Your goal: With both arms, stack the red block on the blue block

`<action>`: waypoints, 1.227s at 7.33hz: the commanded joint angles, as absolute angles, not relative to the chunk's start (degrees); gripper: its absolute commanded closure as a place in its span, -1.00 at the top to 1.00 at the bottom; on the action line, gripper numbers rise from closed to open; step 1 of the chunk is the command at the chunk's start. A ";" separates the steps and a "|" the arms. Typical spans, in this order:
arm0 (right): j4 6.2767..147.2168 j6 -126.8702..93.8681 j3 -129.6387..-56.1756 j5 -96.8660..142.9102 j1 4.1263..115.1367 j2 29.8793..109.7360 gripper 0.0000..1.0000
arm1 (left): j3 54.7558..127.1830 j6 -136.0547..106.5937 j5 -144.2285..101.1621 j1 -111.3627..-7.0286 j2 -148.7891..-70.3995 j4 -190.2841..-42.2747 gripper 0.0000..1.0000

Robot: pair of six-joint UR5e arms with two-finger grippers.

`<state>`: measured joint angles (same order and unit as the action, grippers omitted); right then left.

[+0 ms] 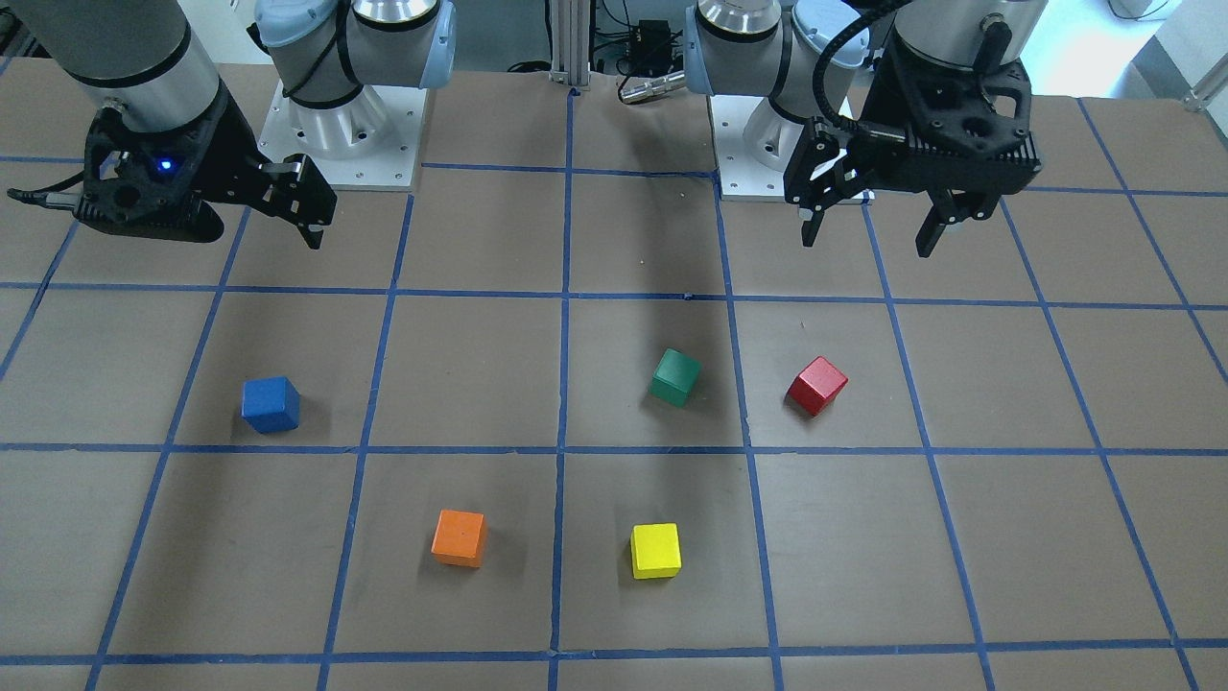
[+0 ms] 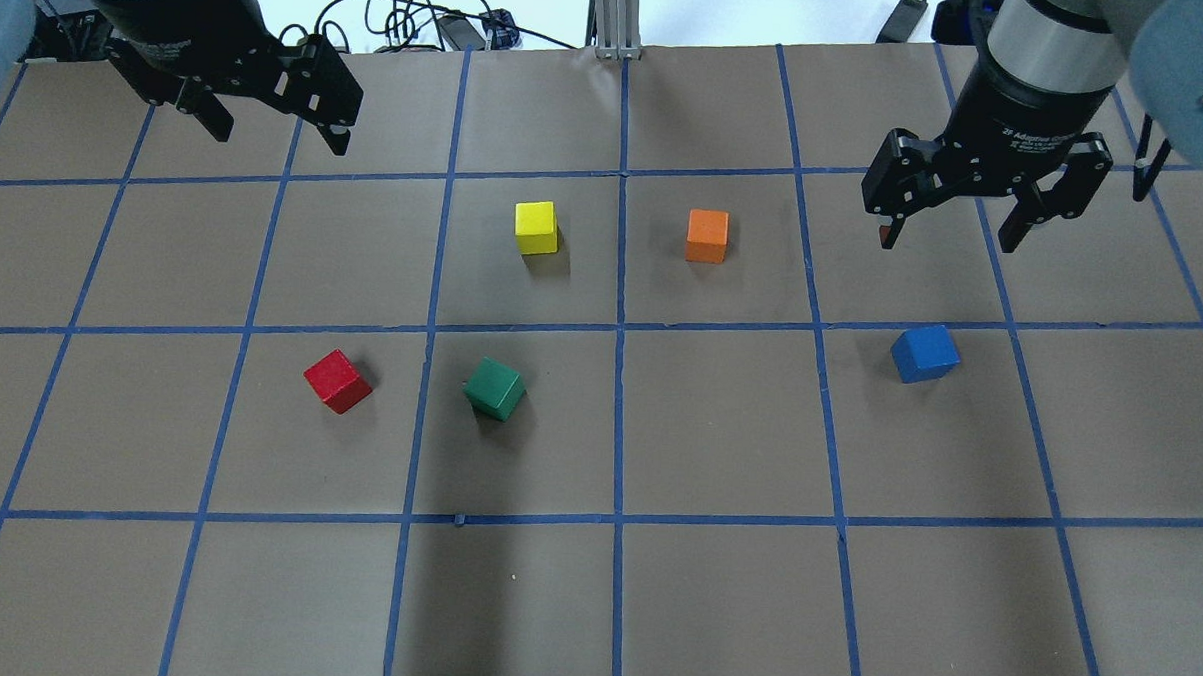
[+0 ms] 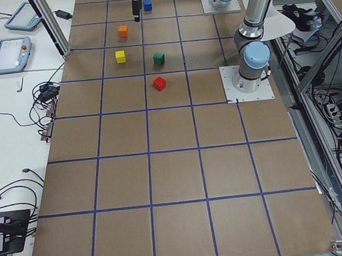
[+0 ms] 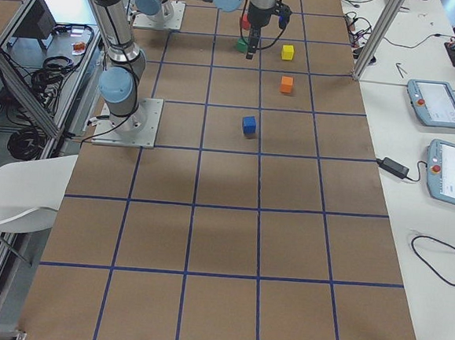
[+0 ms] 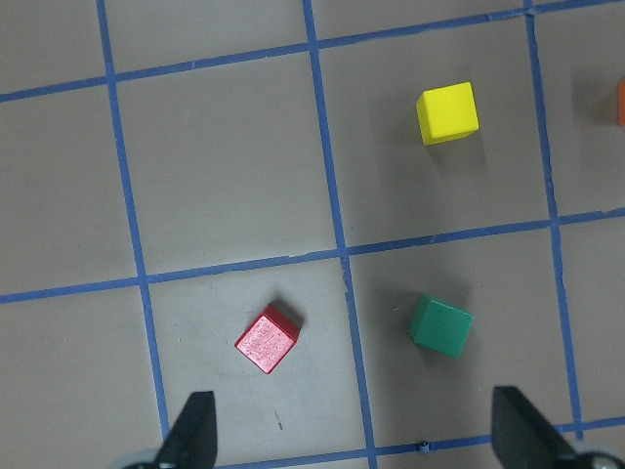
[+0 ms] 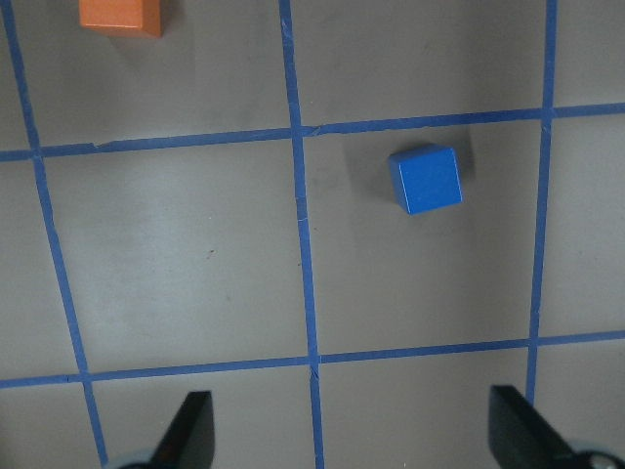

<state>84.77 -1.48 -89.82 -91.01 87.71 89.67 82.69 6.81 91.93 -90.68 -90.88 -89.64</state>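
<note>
Hanging above the tabletop (image 2: 712,602), my left claw (image 2: 278,132) is spread wide with nothing between its fingers, and it touches nothing. My right claw (image 2: 947,240) is just as wide and just as bare, held clear of the surface on the other side.

Through my left wrist camera the red block (image 5: 267,342) sits turned at an angle inside one taped square, ahead of my fingertips and nearer one of them. The green block (image 2: 495,388) rests in the next square over, a blue tape line (image 2: 413,422) running between the two. Through my right wrist camera the blue block (image 6: 426,180) lies alone in its own square, ahead of the open fingers. Red and blue are well apart, the green one lying between them.

Farther from me stand the yellow block (image 2: 536,227) and the orange block (image 2: 706,236), in neighbouring squares. The tabletop is brown, gridded with blue tape. Past its far edge lie black cables (image 2: 413,16) and an aluminium post (image 2: 613,18); a white bench (image 4: 452,219) with tablets (image 4: 430,103) runs alongside.
</note>
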 commanded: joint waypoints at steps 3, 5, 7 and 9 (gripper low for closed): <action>84.64 -1.49 -89.91 -91.23 87.71 89.74 1.00 | 82.62 6.86 92.02 -90.62 -91.14 -89.74 1.00; 84.55 -1.49 -89.91 -91.23 87.71 89.74 1.00 | 82.79 6.86 93.15 -90.88 -91.31 -89.82 1.00; 84.55 -1.49 -89.91 -91.32 87.71 89.74 1.00 | 83.23 6.86 92.99 -90.88 -90.62 -89.91 1.00; 84.55 -1.58 -90.43 -91.32 87.63 89.74 1.00 | 83.23 6.86 92.29 -90.27 -90.35 -90.61 1.00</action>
<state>84.55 -1.51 -90.05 -91.32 87.67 89.74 83.25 6.89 92.59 -90.74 -90.42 -90.13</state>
